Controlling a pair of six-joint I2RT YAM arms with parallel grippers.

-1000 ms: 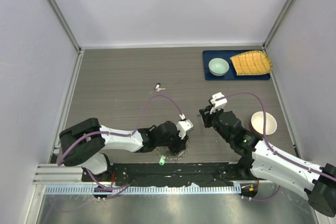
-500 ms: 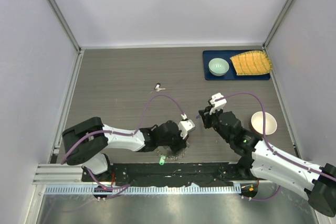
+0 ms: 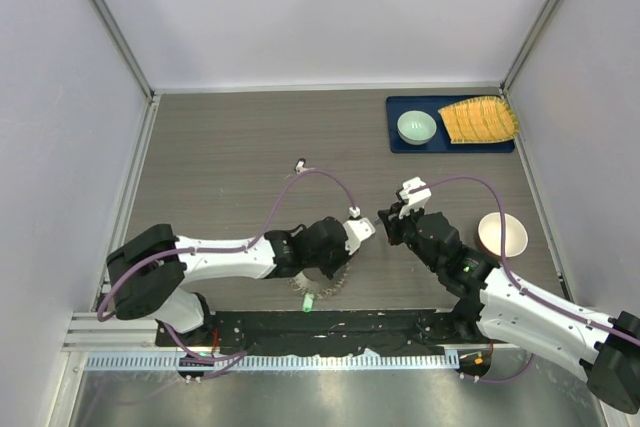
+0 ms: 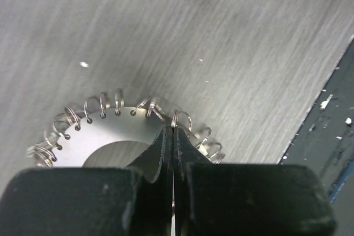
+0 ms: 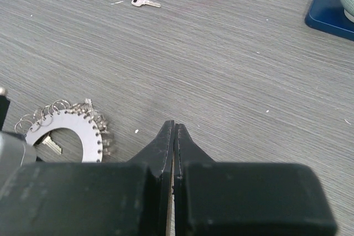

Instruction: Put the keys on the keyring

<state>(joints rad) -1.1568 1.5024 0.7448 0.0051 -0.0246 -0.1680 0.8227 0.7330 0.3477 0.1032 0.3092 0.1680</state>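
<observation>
Left gripper (image 4: pixel 169 132) pinches together at the keyring (image 4: pixel 83 136) rim; right gripper (image 5: pixel 173 128), also closed, hovers above the worktop (image 5: pixel 249 53).

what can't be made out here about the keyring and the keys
- Top view: the left arm covers most of the keyring; the far key is too small there to tell its head colour.
- Left wrist view: the left claw is shut at the keyring's rim; whether it pinches a loop is unclear.
- Right wrist view: the key blade inside the keyring has its head hidden behind the left arm.
</observation>
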